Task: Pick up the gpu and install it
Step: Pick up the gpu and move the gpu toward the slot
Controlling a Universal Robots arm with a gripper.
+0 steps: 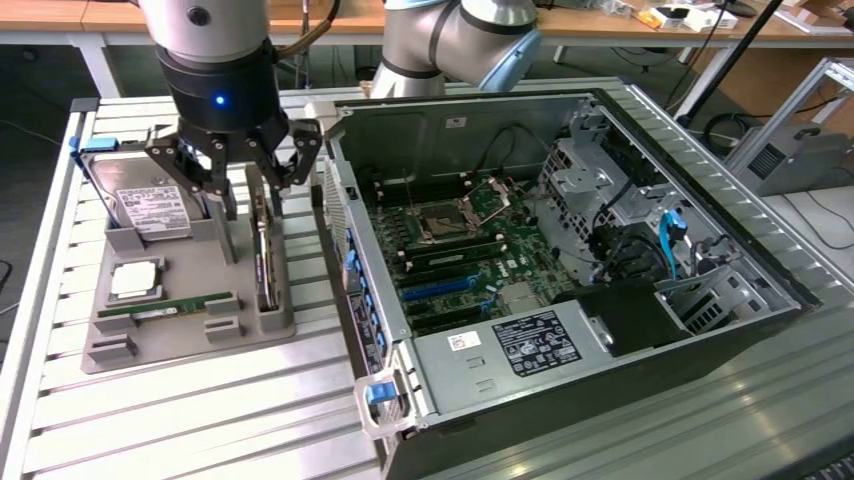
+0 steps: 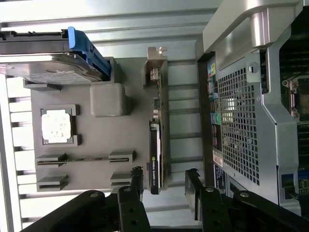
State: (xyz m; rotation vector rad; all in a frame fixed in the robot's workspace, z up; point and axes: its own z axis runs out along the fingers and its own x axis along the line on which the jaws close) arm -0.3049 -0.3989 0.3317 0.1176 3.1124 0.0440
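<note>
The gpu is a thin dark card with a silvery metal edge, standing edge-on in a slot of the grey holder. My gripper hangs over its far end, open, with one finger on each side of the card and nothing held. In the wrist view the gpu runs lengthwise between the two black fingertips, closer to that one than to the other; my gripper is apart from the card. The open computer case lies on its side at the exterior view's right, motherboard showing.
The holder also carries a silver hard drive, a square processor and a green memory stick. The case's perforated rear wall stands close beside the gpu. Everything rests on a slatted metal table.
</note>
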